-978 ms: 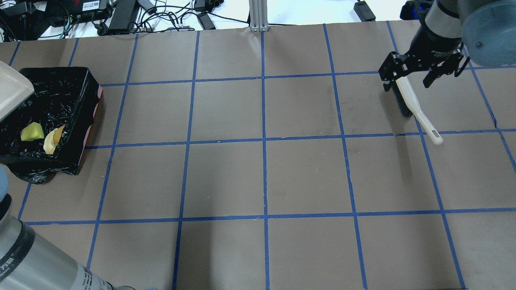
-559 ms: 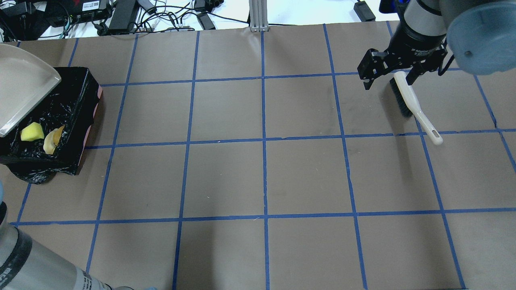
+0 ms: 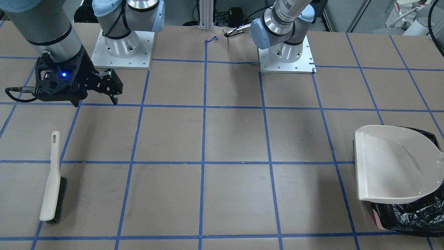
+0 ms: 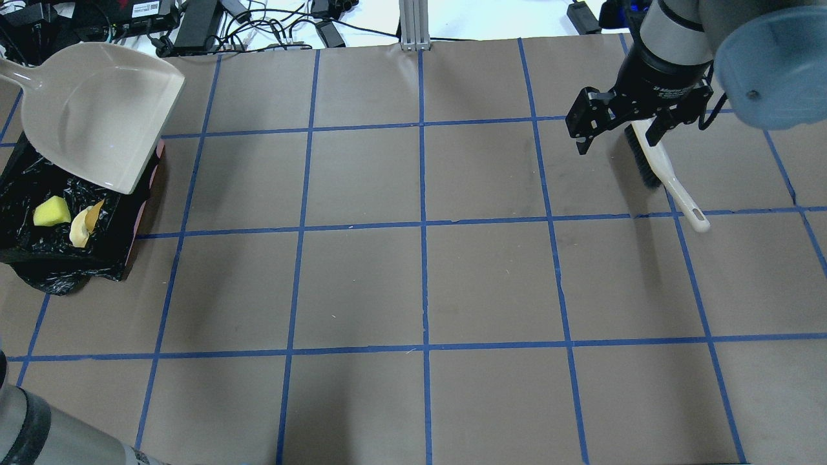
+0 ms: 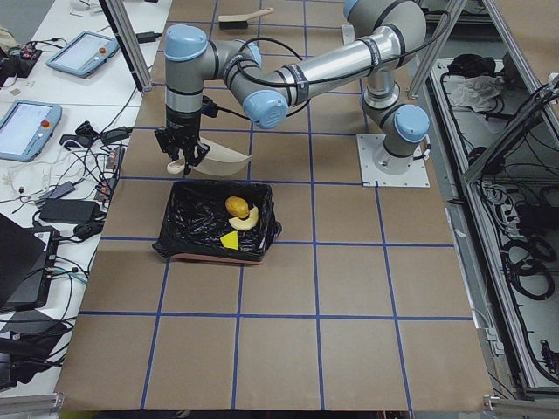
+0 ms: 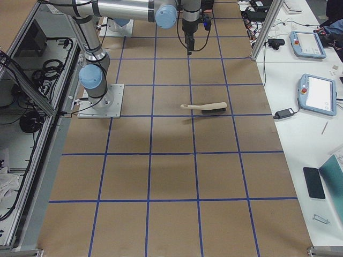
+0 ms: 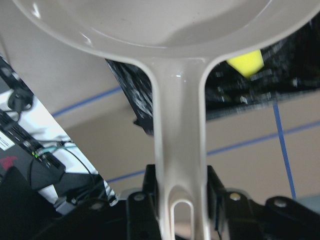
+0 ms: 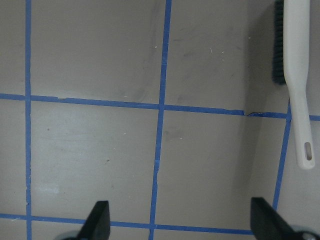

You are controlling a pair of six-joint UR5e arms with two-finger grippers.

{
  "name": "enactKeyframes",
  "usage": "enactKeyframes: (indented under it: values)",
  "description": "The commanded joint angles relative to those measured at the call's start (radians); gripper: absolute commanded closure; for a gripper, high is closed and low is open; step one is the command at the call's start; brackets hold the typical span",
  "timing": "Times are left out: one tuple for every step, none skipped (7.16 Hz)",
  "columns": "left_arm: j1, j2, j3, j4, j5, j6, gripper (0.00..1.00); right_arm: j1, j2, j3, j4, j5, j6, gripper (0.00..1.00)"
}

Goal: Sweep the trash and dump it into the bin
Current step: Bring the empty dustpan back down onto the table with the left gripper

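Overhead exterior view, stock of the table (image 4: 420,290) at this moment.

1. Bin (image 4: 143,216): black-lined, at the left edge. It holds all three pieces of trash: sponge (image 4: 52,211), bread piece (image 4: 81,226) touching beside it, and potato (image 5: 236,207), plain in the left-side view. No trash shows on the table surface.

2. Dustpan (image 4: 103,110): beige, apparently empty, raised over the bin's far end with its mouth towards the middle of the table. Judged to be on its way from the bin, already emptied.

3. Left gripper (image 7: 180,192): clamped on the dustpan's handle (image 7: 179,145), one finger on either side, as its wrist camera shows.

4. Brush (image 4: 652,161): lies flat at the far right, bristles on the table, handle pointing near. Nothing grips it.

5. Right gripper (image 4: 615,129): jaws spread wide and empty, above the table just beside the brush. Sweeping is judged done.

Status, as a judgement: dumping is complete or nearly so. Only parking the dustpan seems to remain.
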Motion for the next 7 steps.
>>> enactKeyframes:
  values:
    - [-0.070,0.032,-0.075,-0.035,-0.042,-0.184,1.00,0.000,0.000,0.000,-0.001,-0.005,-0.008,0.00]
    - [-0.099,0.029,-0.094,-0.030,-0.045,-0.271,1.00,0.000,0.000,0.000,-0.001,-0.013,-0.008,0.00]
    - [-0.143,0.011,-0.098,-0.030,-0.077,-0.383,1.00,0.000,0.000,0.000,-0.001,-0.012,-0.008,0.00]
    - [-0.212,-0.003,-0.103,-0.009,-0.069,-0.436,1.00,0.000,0.000,0.000,-0.001,-0.015,-0.008,0.00]
    - [-0.245,-0.032,-0.108,0.025,-0.061,-0.546,1.00,0.000,0.000,0.001,-0.001,-0.016,-0.008,0.00]
    - [-0.245,-0.064,-0.129,0.025,-0.058,-0.539,1.00,0.000,0.000,0.002,-0.001,-0.016,-0.008,0.00]
    - [-0.245,-0.098,-0.162,0.027,-0.053,-0.475,1.00,0.000,0.000,0.002,0.001,-0.016,-0.008,0.00]
